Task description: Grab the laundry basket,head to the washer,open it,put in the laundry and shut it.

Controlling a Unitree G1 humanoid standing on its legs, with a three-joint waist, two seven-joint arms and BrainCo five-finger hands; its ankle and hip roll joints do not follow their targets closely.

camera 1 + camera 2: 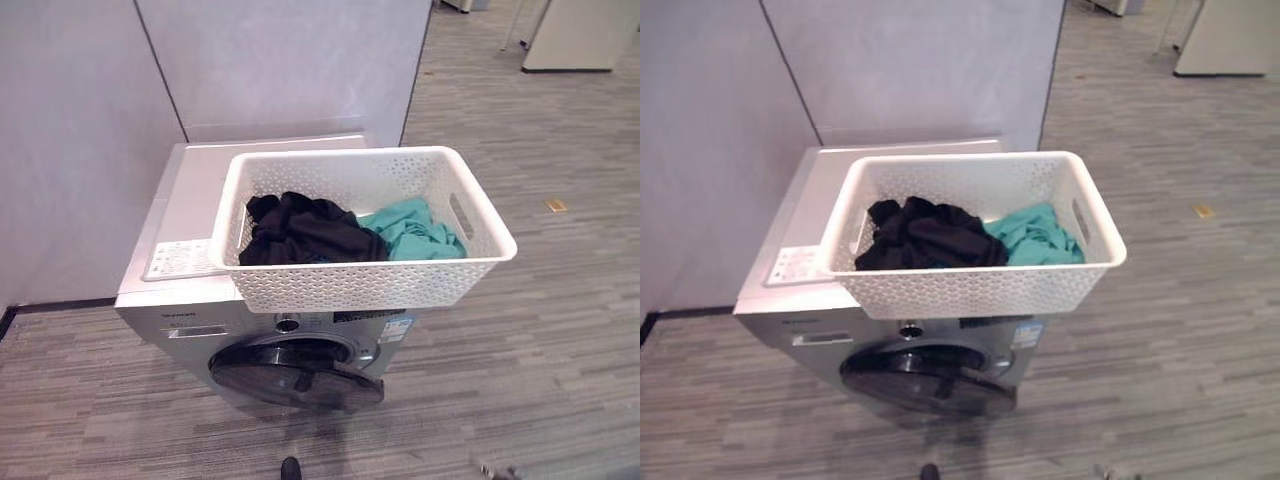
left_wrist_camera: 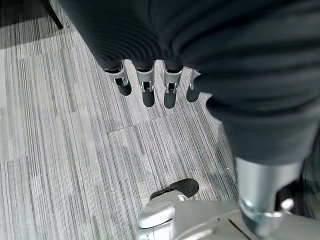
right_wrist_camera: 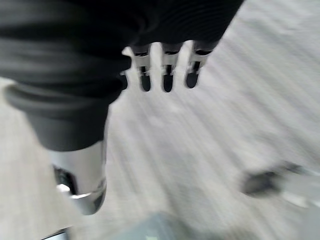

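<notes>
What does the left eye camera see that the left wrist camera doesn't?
The left eye view has the white laundry basket resting on the washer, holding black clothes and a teal garment; the washer's round door is open. The left wrist view has the left hand, fingers straight, hanging free and holding nothing. Both show the grey striped floor.

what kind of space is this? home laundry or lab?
Probably an office or lab mock-up, not a home: the washer stands against grey partition panels on striped office-type floor, with the white laundry basket on top.
</notes>
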